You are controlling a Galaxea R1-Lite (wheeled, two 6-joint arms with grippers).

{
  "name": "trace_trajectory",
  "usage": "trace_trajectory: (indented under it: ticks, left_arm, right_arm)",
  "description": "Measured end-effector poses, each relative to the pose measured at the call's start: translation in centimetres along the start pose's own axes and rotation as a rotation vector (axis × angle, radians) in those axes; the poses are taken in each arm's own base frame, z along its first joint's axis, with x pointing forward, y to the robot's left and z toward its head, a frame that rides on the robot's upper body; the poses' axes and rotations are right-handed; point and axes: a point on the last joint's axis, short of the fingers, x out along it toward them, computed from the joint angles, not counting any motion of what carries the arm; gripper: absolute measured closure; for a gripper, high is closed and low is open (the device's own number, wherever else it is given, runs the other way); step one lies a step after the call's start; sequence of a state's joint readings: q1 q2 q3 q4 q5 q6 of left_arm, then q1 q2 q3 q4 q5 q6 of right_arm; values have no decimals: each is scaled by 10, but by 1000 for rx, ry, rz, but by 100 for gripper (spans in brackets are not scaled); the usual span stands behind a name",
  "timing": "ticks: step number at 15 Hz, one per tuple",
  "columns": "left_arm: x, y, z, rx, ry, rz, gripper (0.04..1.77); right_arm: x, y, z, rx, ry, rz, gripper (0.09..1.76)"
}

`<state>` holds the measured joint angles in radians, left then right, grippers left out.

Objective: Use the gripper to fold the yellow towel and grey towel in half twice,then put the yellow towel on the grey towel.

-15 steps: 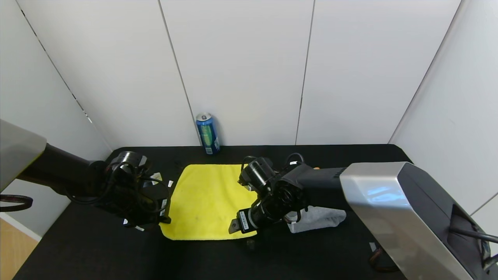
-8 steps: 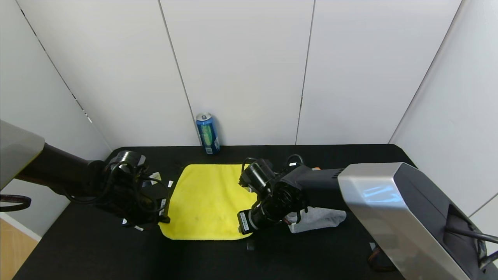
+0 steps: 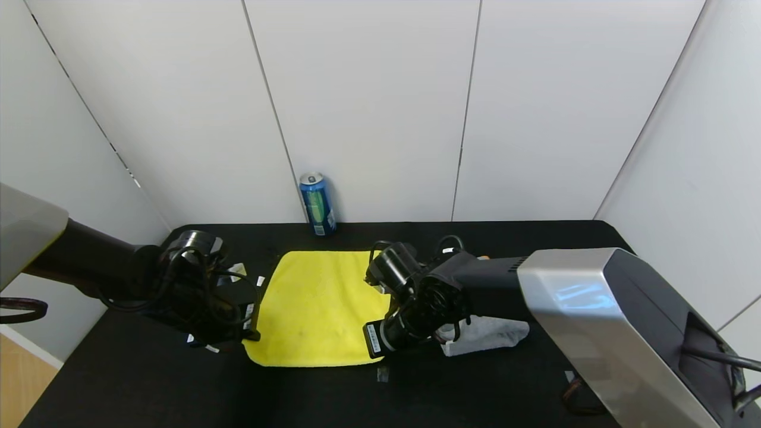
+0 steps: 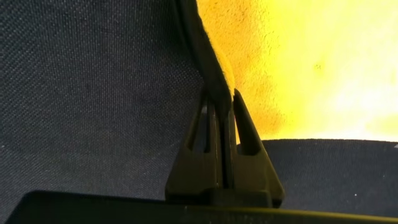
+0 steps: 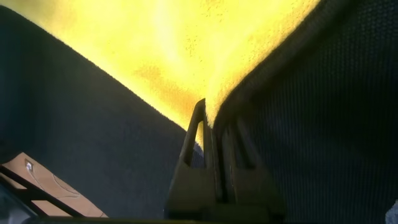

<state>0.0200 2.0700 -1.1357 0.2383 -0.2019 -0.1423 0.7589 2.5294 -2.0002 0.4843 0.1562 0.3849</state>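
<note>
Yellow microfibre lies flat at the centre of the black table [image 3: 475, 392]: the yellow towel [image 3: 318, 309], unfolded, with both grippers clamped on its near corners. The left gripper [image 3: 252, 336] is closed on the near-left corner, fingers [image 4: 219, 134] pinching the black-trimmed edge; the right gripper [image 3: 364, 348] is closed on the near-right corner, where the wrist view shows cloth caught between its fingers [image 5: 208, 146]. The first fold of the yellow towel appears about to begin. The next move would seem to call for both arms lifting together and carrying the near edge over to the far edge, level and in step, so the corners meet squarely. The grey towel [image 3: 487, 334] lies just beside the right arm, partly hidden behind it, its folded state hard to judge. A blue can [image 3: 317, 204] stands by the back wall, just beyond the far edge, close enough to be nudged if the sweep overshoots.
</note>
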Motion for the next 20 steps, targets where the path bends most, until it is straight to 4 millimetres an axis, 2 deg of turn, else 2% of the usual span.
trace_trajectory:
  ticks: [6, 10, 12, 14, 20]
  left_arm:
    - [-12, 0, -16, -4, 12, 3, 169]
    - [-31, -1, -25, -3, -10, 2, 169]
    - [-40, -2, -30, -1, -23, 1, 169]
    - [-50, -3, -33, 3, -41, -2, 169]
    - [-66, -7, -35, 13, -81, -8, 169]
  right_arm:
    - [-18, 6, -1, 40, 27, -9, 170]
    - [-30, 12, -5, 36, 36, -12, 170]
    - [-33, 16, -6, 23, 8, -69, 170]
    - [-34, 24, -9, 5, -22, -135, 170]
    - [-47, 34, -15, -12, 5, -140, 170]
